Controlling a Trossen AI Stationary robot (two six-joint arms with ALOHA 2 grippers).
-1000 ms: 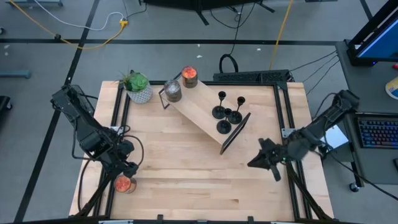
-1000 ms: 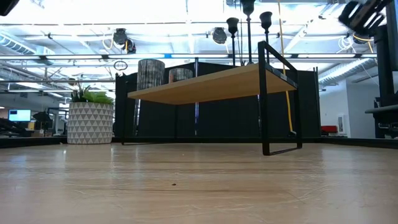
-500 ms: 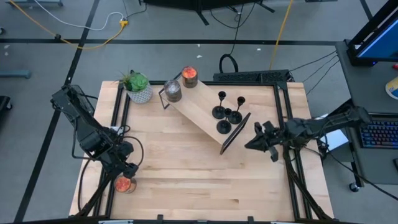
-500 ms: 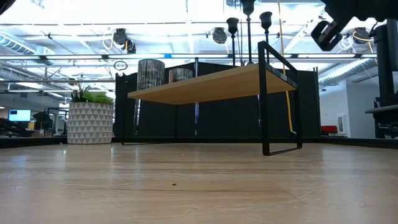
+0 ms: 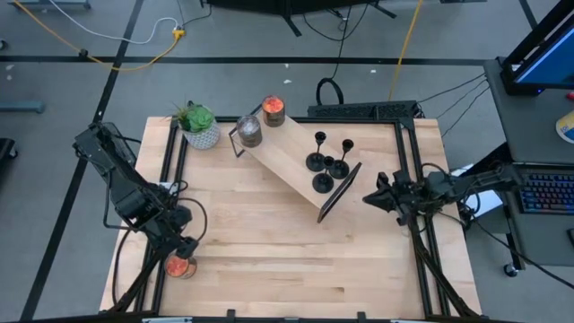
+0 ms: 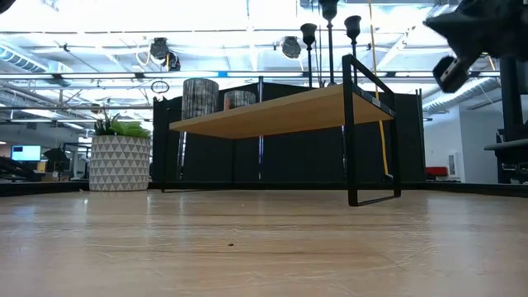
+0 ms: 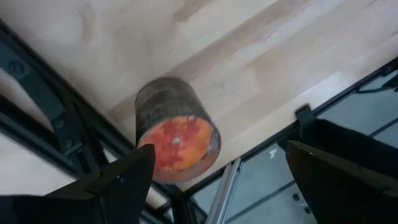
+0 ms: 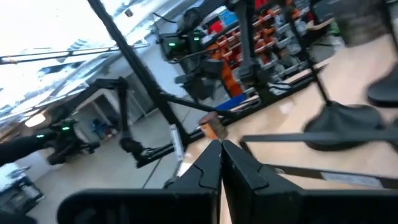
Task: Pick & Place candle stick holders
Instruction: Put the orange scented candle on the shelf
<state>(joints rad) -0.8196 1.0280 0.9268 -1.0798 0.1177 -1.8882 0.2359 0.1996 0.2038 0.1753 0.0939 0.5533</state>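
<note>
The three candle stick holders (image 5: 326,162) are clustered on the wooden shelf (image 5: 291,152), which sits slanted across the far half of the table (image 5: 269,251). They're toward the shelf's 4 o'clock end, bases close together. In the low view all three cups poke up above the shelf.

The right gripper (image 5: 375,194) is up in the air just off that end of the shelf, at about 3 o'clock from the holders, fingers pressed together and holding nothing.

The left gripper (image 5: 184,244) waits at the table's 8 o'clock corner, fingers spread wide above an orange candle (image 5: 178,266).

A potted plant (image 5: 198,125) and two more candles (image 5: 261,120) are at the far end.
</note>
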